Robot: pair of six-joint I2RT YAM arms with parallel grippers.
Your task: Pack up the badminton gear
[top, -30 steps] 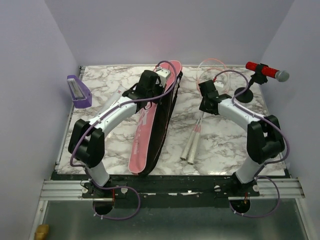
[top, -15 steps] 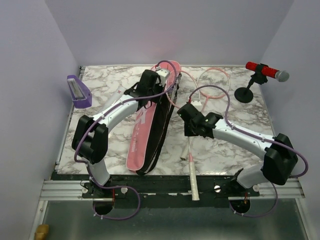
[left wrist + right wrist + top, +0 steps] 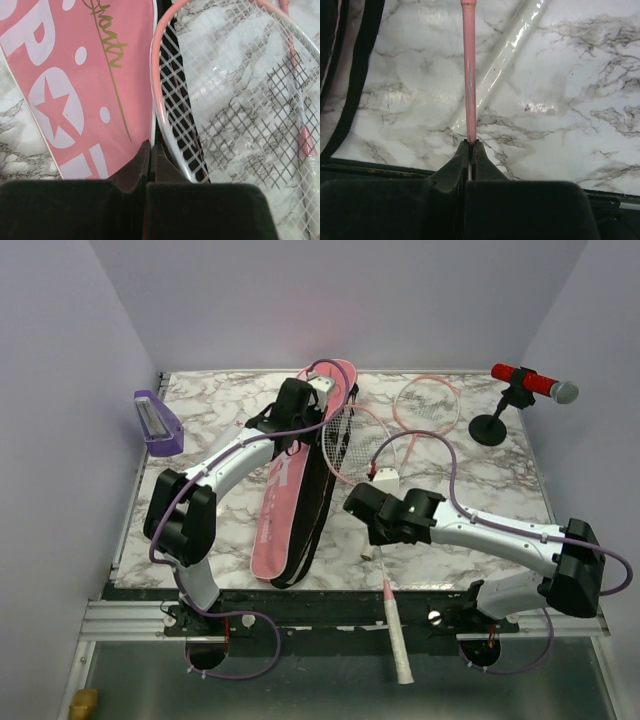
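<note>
Marble tabletop (image 3: 205, 405): right gripper (image 3: 471, 145) pinched tight on the thin pink-framed racket (image 3: 468, 75) mid-frame, left gripper (image 3: 151, 150) clamping the edge of the long pink SPORT bag (image 3: 75, 75) upper-middle. Skinny shaft could twist, head snagging the opening.

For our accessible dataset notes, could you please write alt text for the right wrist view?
The right gripper is shut on the thin pink shaft of a badminton racket, which runs straight up the frame over a white marble-patterned table. A pale glossy rod lies diagonally behind it, and a bag's black edge crosses the left side.
</note>
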